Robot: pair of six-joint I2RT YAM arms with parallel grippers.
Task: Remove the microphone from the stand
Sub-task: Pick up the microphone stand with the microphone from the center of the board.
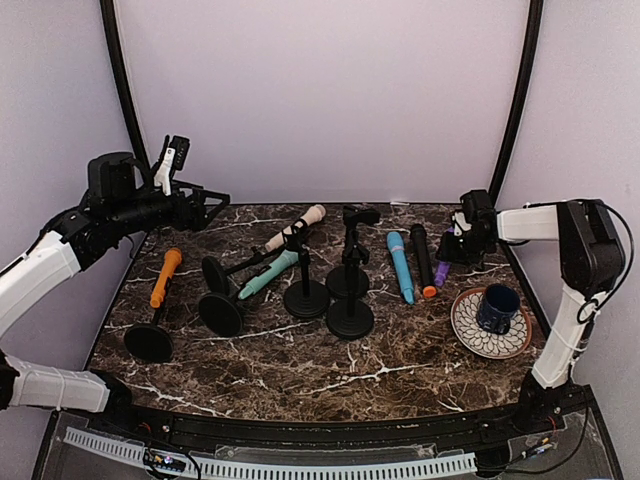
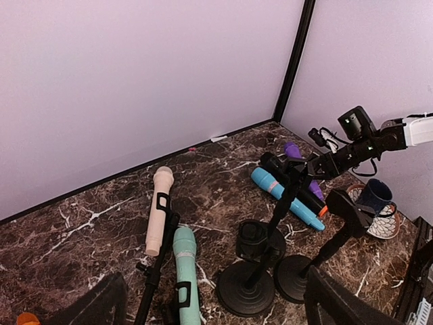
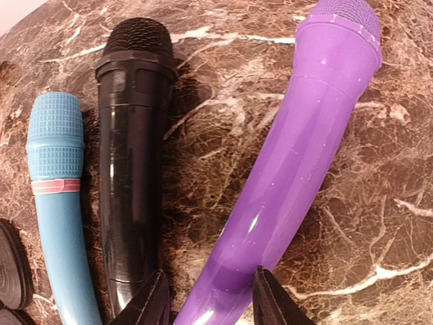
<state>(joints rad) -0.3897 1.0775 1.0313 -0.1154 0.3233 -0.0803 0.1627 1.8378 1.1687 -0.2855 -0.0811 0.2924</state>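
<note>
1. Visibility limits. In the top view my right claw [image 1: 447,245] covers most of the purple microphone [image 1: 442,272]; only a short purple stub shows beside the black microphone [image 1: 422,258]. In the right wrist view the purple handle is cut off by the lower edge, right where my fingers [image 3: 154,301] straddle it. I cannot make out contact between pads and handle there, so I cannot tell whether this claw is clenched on the handle or released.

2. Location. The purple microphone lies flat on the table [image 1: 300,370], just beside the black microphone, on the side away from the blue microphone [image 1: 400,265]. It sits in no stand.

3. Orientation. Its long axis runs roughly parallel to the black microphone, diverging slightly toward the heads. Both mesh heads point the same way, toward the back wall.

4. Left claw [image 1: 205,205]. It is raised in the air, well apart from the black microphone, spread wide and holding nothing.

5. Stands. Two upright empty stands [image 1: 350,270] are near the black microphone, beyond the blue one.
</note>
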